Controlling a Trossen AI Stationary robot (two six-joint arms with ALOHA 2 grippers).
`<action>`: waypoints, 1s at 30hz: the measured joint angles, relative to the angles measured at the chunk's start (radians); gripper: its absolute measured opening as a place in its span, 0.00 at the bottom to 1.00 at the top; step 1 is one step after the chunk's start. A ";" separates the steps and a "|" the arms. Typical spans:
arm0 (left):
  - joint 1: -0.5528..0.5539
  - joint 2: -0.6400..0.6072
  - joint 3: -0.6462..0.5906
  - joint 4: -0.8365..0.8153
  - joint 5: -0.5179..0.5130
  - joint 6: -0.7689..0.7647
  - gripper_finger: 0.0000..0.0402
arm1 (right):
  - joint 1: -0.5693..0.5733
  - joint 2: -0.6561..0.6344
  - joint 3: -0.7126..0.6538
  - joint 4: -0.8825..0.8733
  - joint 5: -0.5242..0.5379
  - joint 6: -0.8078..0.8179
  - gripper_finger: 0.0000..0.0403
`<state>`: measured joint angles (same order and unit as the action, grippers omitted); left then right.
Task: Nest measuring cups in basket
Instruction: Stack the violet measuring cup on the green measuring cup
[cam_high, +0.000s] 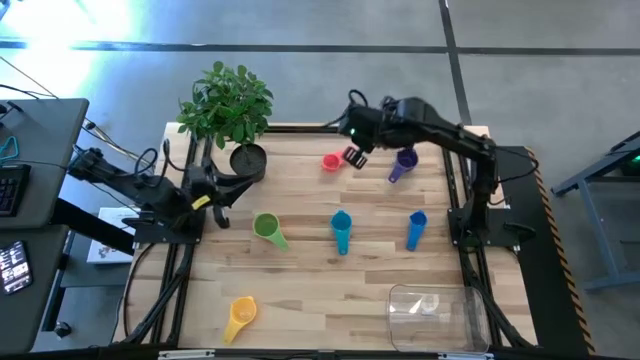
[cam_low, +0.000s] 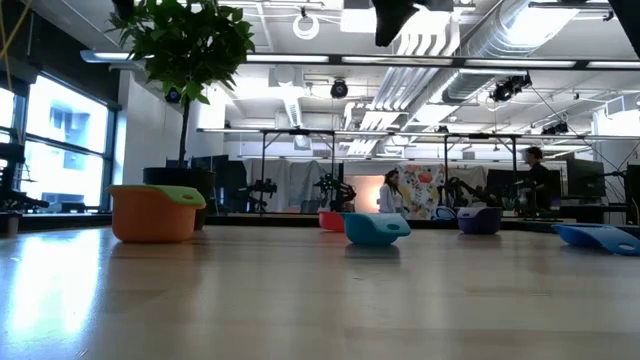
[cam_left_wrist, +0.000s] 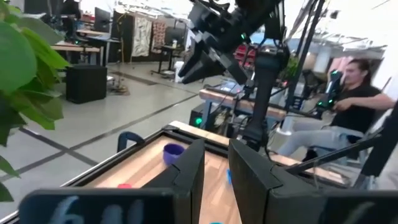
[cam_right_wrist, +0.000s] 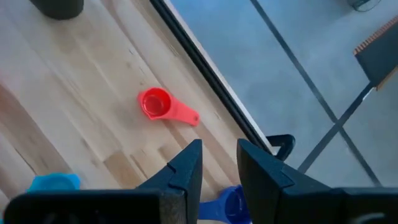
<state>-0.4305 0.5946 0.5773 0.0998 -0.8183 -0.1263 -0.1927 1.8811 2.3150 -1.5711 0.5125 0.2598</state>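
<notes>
Hovering up near the far edge of the table, the right gripper (cam_high: 353, 156) sits just to the right of the little pink cup (cam_high: 331, 162) and isn't touching it. From its own wrist camera you can see the two dark fingers (cam_right_wrist: 186, 168) with only a narrow gap between them and nothing in it, so it's mostly closed on air. The pink cup (cam_right_wrist: 163, 107) lies flat on the wood with its handle pointing toward the right.

The rest of the cups are spread all over. The purple cup (cam_high: 402, 163) is just right of the gripper, under the right arm. Across the middle of the table you've got the green cup (cam_high: 268, 229), the teal cup (cam_high: 341, 230) and the blue cup (cam_high: 416, 229) in a loose row, well apart from each other. The yellow cup (cam_high: 240, 314) is off by itself at the near left.

The clear basket (cam_high: 437, 312) sits at the near right corner; I can't quite tell what's in it.

Over on the left, the left gripper (cam_high: 217, 203) is parked beside the potted plant (cam_high: 229, 108) at the far left of the table, holding nothing, fingers close together with a slim gap showing in its wrist view.
</notes>
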 joint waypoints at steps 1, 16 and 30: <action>0.008 0.010 0.007 0.001 0.000 0.000 0.16 | -0.018 -0.004 0.000 0.000 -0.021 -0.025 0.23; 0.106 0.071 0.054 0.002 0.004 0.000 0.16 | -0.360 -0.009 0.000 0.000 -0.332 -0.269 0.23; 0.177 0.070 0.054 0.002 0.004 0.000 0.16 | -0.576 -0.129 -0.286 0.043 -0.411 -0.284 0.23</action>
<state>-0.2533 0.6651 0.6312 0.1017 -0.8143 -0.1265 -0.7690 1.7520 2.0289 -1.5279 0.1015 -0.0240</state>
